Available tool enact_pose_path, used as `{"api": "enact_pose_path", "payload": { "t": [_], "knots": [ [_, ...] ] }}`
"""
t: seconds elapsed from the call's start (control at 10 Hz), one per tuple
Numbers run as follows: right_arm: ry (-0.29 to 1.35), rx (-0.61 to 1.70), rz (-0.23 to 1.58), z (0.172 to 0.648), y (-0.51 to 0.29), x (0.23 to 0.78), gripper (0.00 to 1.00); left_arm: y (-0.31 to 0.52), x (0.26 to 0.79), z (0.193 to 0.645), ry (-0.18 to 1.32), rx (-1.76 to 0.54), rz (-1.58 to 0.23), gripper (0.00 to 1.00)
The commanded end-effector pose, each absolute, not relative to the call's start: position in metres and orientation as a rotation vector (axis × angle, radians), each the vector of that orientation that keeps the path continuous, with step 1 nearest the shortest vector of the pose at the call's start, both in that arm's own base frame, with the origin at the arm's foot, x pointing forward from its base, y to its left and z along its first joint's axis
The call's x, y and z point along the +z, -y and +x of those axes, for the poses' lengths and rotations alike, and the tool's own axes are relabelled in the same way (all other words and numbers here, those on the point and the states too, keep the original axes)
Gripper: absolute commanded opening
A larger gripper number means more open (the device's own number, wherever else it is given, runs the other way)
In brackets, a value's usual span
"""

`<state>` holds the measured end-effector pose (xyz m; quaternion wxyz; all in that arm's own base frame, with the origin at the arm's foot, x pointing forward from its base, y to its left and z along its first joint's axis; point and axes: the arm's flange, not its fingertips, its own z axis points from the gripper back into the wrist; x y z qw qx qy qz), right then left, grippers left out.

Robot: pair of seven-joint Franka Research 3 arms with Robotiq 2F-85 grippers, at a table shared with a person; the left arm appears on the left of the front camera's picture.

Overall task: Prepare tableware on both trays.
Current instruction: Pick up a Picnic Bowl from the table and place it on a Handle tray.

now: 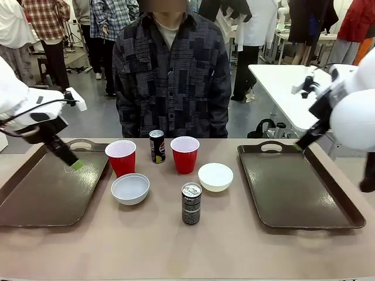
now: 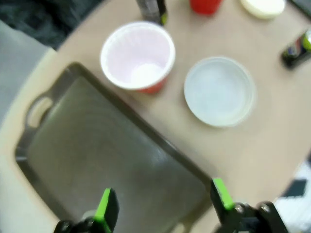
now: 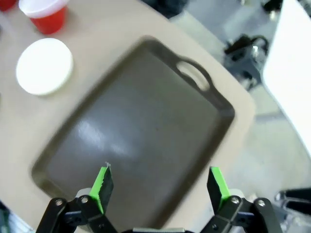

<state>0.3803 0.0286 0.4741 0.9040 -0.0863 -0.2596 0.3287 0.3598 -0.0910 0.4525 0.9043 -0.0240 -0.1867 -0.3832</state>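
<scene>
Two dark brown trays lie on the table, the left tray [image 1: 41, 199] and the right tray [image 1: 299, 187], both bare. Between them stand two red cups [image 1: 121, 158] [image 1: 185, 154], a pale grey bowl [image 1: 130, 188], a white bowl [image 1: 215, 177] and two black cans [image 1: 156, 146] [image 1: 191, 203]. My left gripper [image 1: 75, 164] hovers open over the left tray's far right part. In the left wrist view its fingers [image 2: 163, 204] hold nothing above the tray [image 2: 107, 160], near a red cup [image 2: 138, 56] and the grey bowl [image 2: 219, 91]. My right gripper [image 3: 160, 187] hangs open over the right tray [image 3: 141, 121].
A person in a dark patterned shirt [image 1: 171, 76] stands at the table's far edge, hands out of sight. A white table [image 1: 287, 88] stands behind at the right. Bare tabletop [image 1: 176, 252] runs along the near edge.
</scene>
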Motion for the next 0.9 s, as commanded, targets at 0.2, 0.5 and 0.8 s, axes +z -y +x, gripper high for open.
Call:
{"api": "enact_pose_path", "payload": {
  "t": [0.2, 0.5, 0.8],
  "knots": [
    [0.536, 0.679, -0.178, 0.380, -0.029, 0.474, 1.00, 0.091, 0.453, 0.360, 0.386, -0.792, -0.050, 1.00],
    [0.536, 0.679, -0.178, 0.380, -0.029, 0.474, 1.00, 0.091, 0.453, 0.360, 0.386, -0.792, -0.050, 1.00],
    [0.527, 0.697, -0.201, 0.380, -0.029, 0.474, 1.00, 0.090, 0.455, 0.356, 0.373, -0.802, -0.045, 1.00]
  ]
}}
